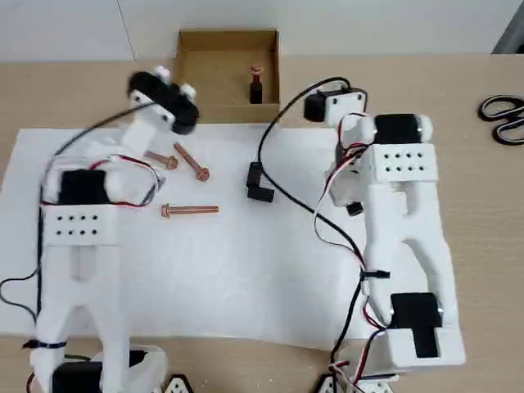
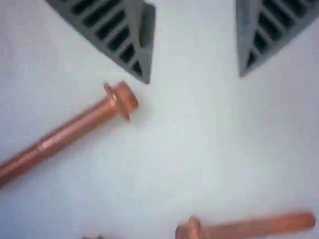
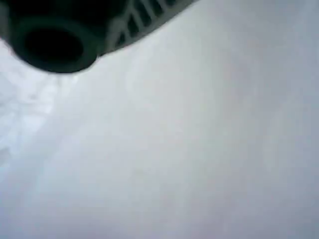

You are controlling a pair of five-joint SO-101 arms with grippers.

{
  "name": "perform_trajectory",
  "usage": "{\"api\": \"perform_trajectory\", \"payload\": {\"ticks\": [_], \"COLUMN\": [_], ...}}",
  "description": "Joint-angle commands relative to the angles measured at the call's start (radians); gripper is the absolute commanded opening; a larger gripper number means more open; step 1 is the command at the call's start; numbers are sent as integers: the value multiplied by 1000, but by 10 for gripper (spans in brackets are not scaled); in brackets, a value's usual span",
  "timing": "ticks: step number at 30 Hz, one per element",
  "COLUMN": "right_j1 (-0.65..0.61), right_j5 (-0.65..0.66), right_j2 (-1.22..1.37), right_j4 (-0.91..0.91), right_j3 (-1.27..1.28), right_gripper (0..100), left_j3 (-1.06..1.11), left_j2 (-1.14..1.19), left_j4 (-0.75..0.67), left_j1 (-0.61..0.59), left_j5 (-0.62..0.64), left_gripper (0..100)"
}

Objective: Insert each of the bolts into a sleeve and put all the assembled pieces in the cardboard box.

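Note:
Three copper bolts lie on the white sheet: two [image 1: 161,158] [image 1: 192,162] close together and one [image 1: 190,210] nearer the front. My left gripper [image 2: 194,74] hangs open just above the sheet. One bolt's head [image 2: 122,99] lies right beside one fingertip [image 2: 142,69], and another bolt [image 2: 249,226] lies farther off. Two black sleeves rest at mid-sheet. The cardboard box [image 1: 192,74] at the back holds one bolt standing in a sleeve [image 1: 255,86]. My right gripper [image 3: 107,37] is shut on a black sleeve [image 3: 52,45], held just above the bare sheet.
The white sheet [image 1: 246,278] covers most of the wooden table. Scissors [image 1: 503,117] lie at the far right edge. Black cables [image 1: 282,123] run from the right arm across the sheet near the loose sleeves.

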Motion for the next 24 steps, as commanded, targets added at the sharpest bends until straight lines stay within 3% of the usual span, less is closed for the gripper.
{"api": "perform_trajectory", "payload": {"ticks": [1, 9, 24], "right_j1": [39, 50, 50], "right_j5": [-21, -44, -46], "right_j2": [-67, -67, -67], "right_j4": [4, 2, 7], "right_j3": [-44, -44, -40], "right_gripper": [4, 4, 4], "left_j3": [-179, -501, -671], "left_j2": [-6, -2, 416], "left_j4": [169, 351, 384], "left_j1": [-9, -2, -52], "left_j5": [69, 358, 637], "left_gripper": [108, 108, 108]}}
